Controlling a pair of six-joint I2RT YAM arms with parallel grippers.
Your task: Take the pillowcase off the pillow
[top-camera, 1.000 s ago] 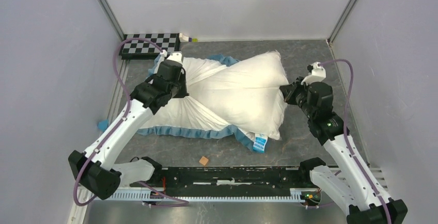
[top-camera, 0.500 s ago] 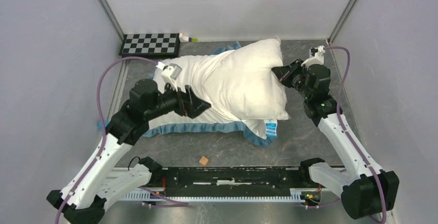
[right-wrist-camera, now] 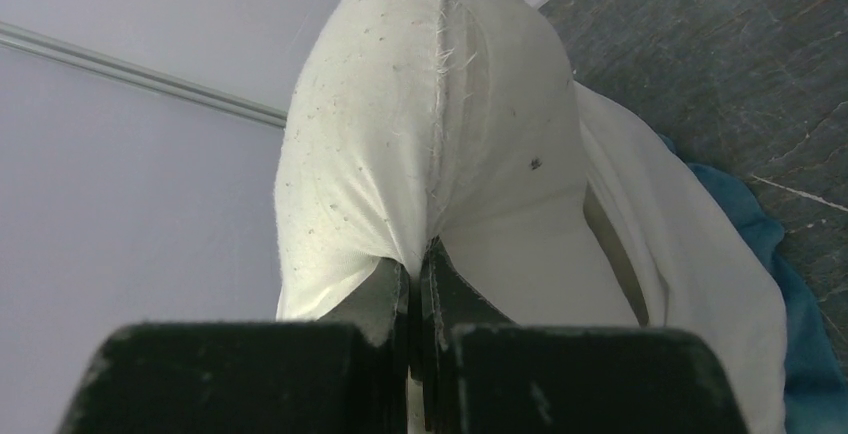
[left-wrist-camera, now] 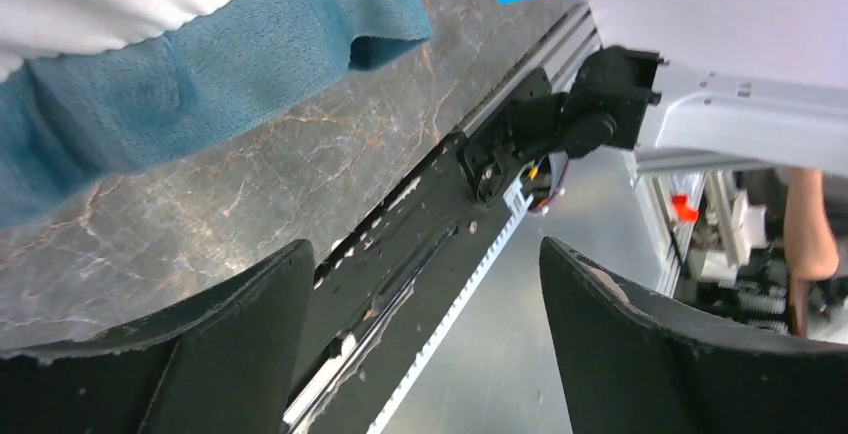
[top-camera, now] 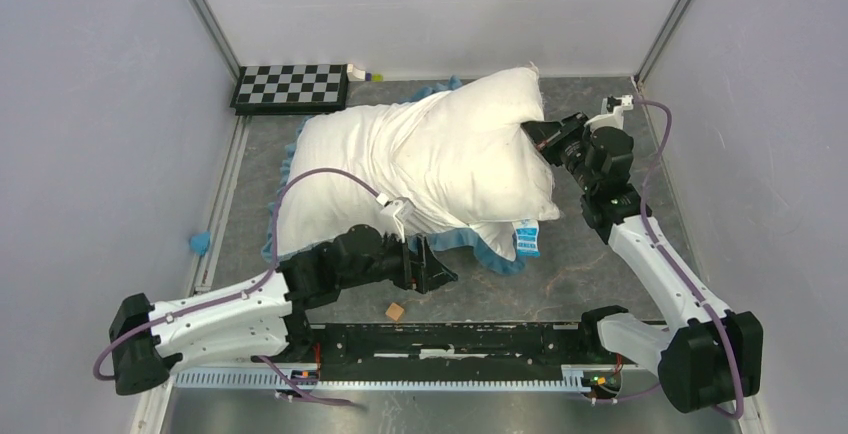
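Observation:
The plump white pillow (top-camera: 490, 144) lies across the middle of the table. Its left part sits inside the white pillowcase (top-camera: 335, 154), whose blue trim (top-camera: 490, 254) shows along the near edge. My right gripper (top-camera: 535, 134) is shut on the pillow's right seam edge. In the right wrist view that gripper (right-wrist-camera: 418, 274) pinches the pillow (right-wrist-camera: 400, 134), and the pillowcase (right-wrist-camera: 690, 264) hangs to the right. My left gripper (top-camera: 440, 276) is open and empty, low near the front, just below the blue trim (left-wrist-camera: 200, 84). In the left wrist view the left gripper (left-wrist-camera: 430, 354) looks over the rail.
A checkerboard (top-camera: 290, 86) lies at the back left. A small tan cube (top-camera: 395, 310) sits near the front rail (top-camera: 470, 339). A blue scrap (top-camera: 200, 242) lies by the left wall. A blue label (top-camera: 527, 237) hangs at the pillow's near corner. Walls close three sides.
My left gripper opened, let go of the pillowcase and swung down to the front of the table. My right gripper pulled the pillow's edge back and slightly to the left.

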